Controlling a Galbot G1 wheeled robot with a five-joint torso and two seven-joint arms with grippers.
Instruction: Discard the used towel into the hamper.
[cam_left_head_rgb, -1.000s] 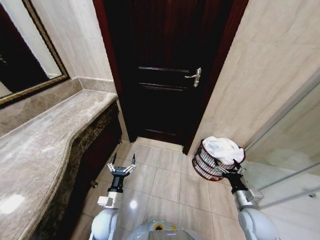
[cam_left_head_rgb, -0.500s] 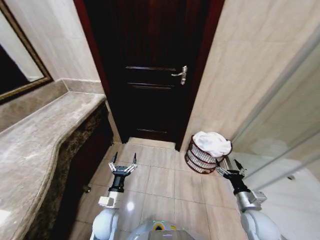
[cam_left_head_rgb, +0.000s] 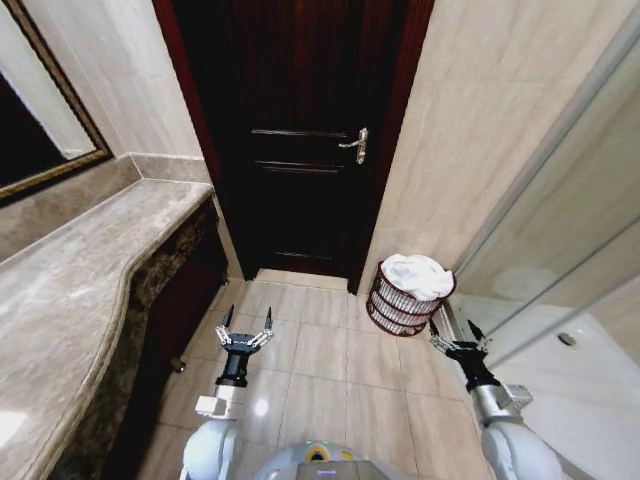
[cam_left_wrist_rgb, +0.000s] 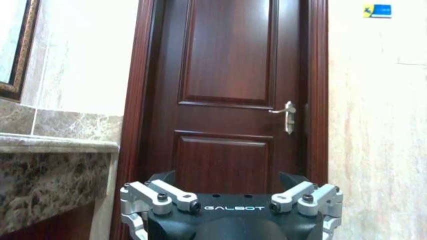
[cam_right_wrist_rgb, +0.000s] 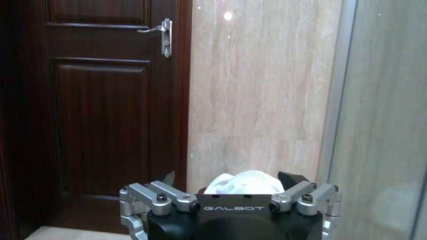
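One hamper (cam_left_head_rgb: 409, 303), dark reddish-brown open weave, stood on the tiled floor (cam_left_head_rgb: 320, 350) in the corner between the door frame and the beige wall, beside the glass panel (cam_left_head_rgb: 560, 230). One white towel (cam_left_head_rgb: 416, 275) lay heaped inside it, rising above the rim.

One right gripper (cam_left_head_rgb: 457, 337) hung low, just beside the hamper, fingers spread wide and empty, touching nothing. One left gripper (cam_left_head_rgb: 245, 326) hung over the floor before the door, well apart from the hamper, likewise spread and empty.

One dark wooden door (cam_left_head_rgb: 300, 150), closed, with one metal lever handle (cam_left_head_rgb: 355, 145). One marble counter (cam_left_head_rgb: 70, 290) along the left wall, under one framed mirror (cam_left_head_rgb: 40, 120).
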